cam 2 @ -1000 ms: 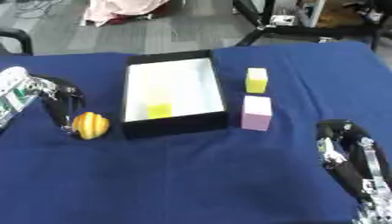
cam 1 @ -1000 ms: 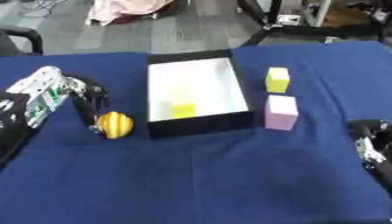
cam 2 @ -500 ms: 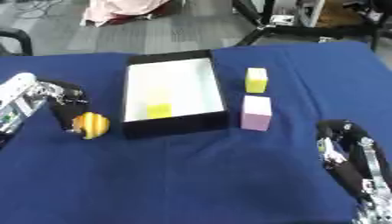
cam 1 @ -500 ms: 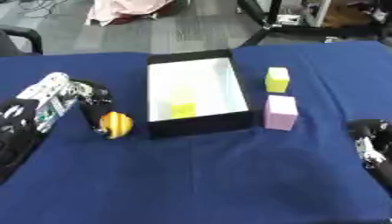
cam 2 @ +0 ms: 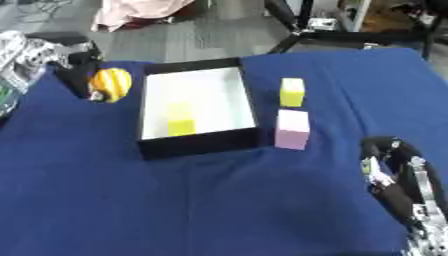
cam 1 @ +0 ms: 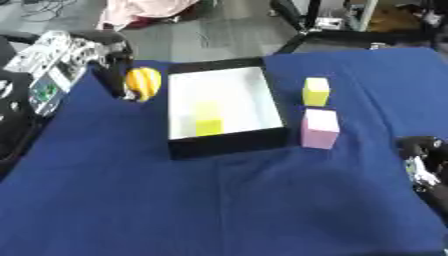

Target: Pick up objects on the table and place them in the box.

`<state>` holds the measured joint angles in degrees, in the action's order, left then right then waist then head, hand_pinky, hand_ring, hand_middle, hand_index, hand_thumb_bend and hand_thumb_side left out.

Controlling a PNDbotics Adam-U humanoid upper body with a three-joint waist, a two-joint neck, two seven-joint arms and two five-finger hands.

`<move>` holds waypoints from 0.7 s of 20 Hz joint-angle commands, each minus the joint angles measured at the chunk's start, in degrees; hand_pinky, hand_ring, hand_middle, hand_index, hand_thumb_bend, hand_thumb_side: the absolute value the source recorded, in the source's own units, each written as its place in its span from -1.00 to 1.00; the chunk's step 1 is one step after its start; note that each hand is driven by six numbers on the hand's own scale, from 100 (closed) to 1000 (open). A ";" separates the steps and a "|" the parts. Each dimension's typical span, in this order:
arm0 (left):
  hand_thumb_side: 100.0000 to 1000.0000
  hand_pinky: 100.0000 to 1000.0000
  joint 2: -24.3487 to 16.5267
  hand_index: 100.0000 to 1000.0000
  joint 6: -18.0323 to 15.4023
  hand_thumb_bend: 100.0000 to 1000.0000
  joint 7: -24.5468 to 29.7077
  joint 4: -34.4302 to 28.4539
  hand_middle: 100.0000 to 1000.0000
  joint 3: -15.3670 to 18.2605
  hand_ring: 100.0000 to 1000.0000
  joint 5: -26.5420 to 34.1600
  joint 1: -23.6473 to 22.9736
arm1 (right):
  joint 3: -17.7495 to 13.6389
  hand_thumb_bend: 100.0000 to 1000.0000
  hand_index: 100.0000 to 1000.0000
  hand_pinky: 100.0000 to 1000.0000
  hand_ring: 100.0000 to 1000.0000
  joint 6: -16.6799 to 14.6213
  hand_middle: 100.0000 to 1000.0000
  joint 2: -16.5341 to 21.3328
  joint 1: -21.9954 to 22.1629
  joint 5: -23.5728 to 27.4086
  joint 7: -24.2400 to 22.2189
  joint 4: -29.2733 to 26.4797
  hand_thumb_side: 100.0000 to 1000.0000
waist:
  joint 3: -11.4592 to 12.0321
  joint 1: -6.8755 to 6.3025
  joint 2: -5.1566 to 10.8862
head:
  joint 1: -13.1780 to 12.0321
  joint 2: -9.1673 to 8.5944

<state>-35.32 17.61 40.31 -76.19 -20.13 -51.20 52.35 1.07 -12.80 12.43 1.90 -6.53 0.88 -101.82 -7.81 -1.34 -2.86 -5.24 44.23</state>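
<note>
My left hand (cam 1: 83, 57) holds the yellow-and-orange toy croissant, fingers curled round its left side and thumb side dark against it. Half a second ago the croissant sat on the blue tablecloth (cam 1: 219, 200), well to the left of the box's near corner, with my fingers closing on it. Now it shows beside the far left corner of the black-walled, white-floored box (cam 1: 223, 110), just outside the left wall, and I judge it lifted clear of the cloth. The view has barely moved, so that apparent travel is my hand's own; the croissant's place relative to the box has plainly changed.

Meaning for the task: the pick is done and the carry is under way. The croissant is not yet over the opening. It has to go rightward across the left wall before I let go.

Inside the box lies one small yellow block (cam 1: 208, 126), near the front left of the floor. A paler yellow patch sits just behind it; I cannot tell whether that is a second thing or a reflection.

Not yet collected, on the cloth to the right of the box: a yellow-green cube (cam 1: 316, 91), and nearer to me a pink rectangular block (cam 1: 319, 128), standing just beside the box's right wall.

My right hand (cam 2: 394, 170) rests idle at the lower right, fingers relaxed and holding nothing.

Risk, as a judgement: the croissant is rounded, so if released onto the rim it could roll off.
</note>
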 commanded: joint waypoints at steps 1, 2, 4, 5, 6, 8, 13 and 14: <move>-0.73 0.29 4.05 0.11 0.74 -0.24 -2.33 2.27 -0.35 1.10 -0.20 -4.73 4.12 | -0.15 -1.00 0.19 0.41 0.41 -0.10 0.18 0.77 -0.31 0.03 0.02 -0.31 -0.13 | -0.25 0.19 1.73 | -0.24 -0.11; -0.71 0.30 6.25 0.13 0.67 -0.22 -3.01 4.50 -0.33 0.89 -0.19 -6.13 5.18 | -0.11 -1.00 0.19 0.41 0.41 -0.11 0.18 0.70 -0.33 0.07 -0.03 -0.29 -0.13 | -0.39 0.27 1.72 | -0.29 -0.11; -0.72 0.32 11.53 0.16 0.57 -0.20 -4.94 10.03 -0.31 0.99 -0.17 -9.24 6.78 | -0.02 -1.00 0.18 0.41 0.41 -0.11 0.17 0.50 -0.42 0.19 -0.11 -0.27 -0.13 | -0.78 0.48 1.62 | -0.61 -0.11; -0.72 0.34 14.04 0.17 0.74 -0.20 -6.49 12.64 -0.29 1.50 -0.16 -10.67 7.20 | 0.07 -1.00 0.18 0.41 0.41 -0.11 0.17 0.39 -0.49 0.26 -0.19 -0.26 -0.13 | -0.99 0.61 1.56 | -0.81 -0.11; -0.71 0.34 16.12 0.18 0.85 -0.17 -8.28 15.06 -0.29 2.05 -0.16 -11.97 7.48 | 0.16 -1.00 0.19 0.41 0.41 -0.12 0.17 0.28 -0.57 0.33 -0.28 -0.25 -0.13 | -1.19 0.74 1.50 | -0.96 -0.11; -0.62 0.37 19.81 0.27 1.55 -0.01 -12.58 19.66 -0.18 3.32 -0.12 -14.42 7.77 | 0.36 -1.00 0.19 0.41 0.41 -0.17 0.17 0.01 -0.84 0.50 -0.51 -0.27 -0.13 | -1.66 1.07 1.38 | -1.33 -0.11; 0.08 0.61 23.11 0.72 4.39 0.98 -21.80 25.67 0.41 4.50 0.41 -18.74 7.12 | 0.28 -1.00 0.19 0.41 0.41 -0.08 0.17 -0.30 -1.19 0.73 -0.51 -0.20 -0.12 | -2.11 1.23 1.23 | -1.68 -0.11; 0.12 0.62 23.01 0.73 5.20 1.00 -23.01 25.64 0.42 4.62 0.42 -18.83 6.86 | 0.27 -1.00 0.19 0.41 0.41 -0.06 0.17 -0.32 -1.21 0.72 -0.51 -0.17 -0.12 | -2.09 1.21 1.21 | -1.68 -0.11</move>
<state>-11.92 22.08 19.11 -50.80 -16.29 -69.13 58.11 1.45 -12.80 11.81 1.29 -6.22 0.45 -101.50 -9.87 -0.96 -2.81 -6.73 44.23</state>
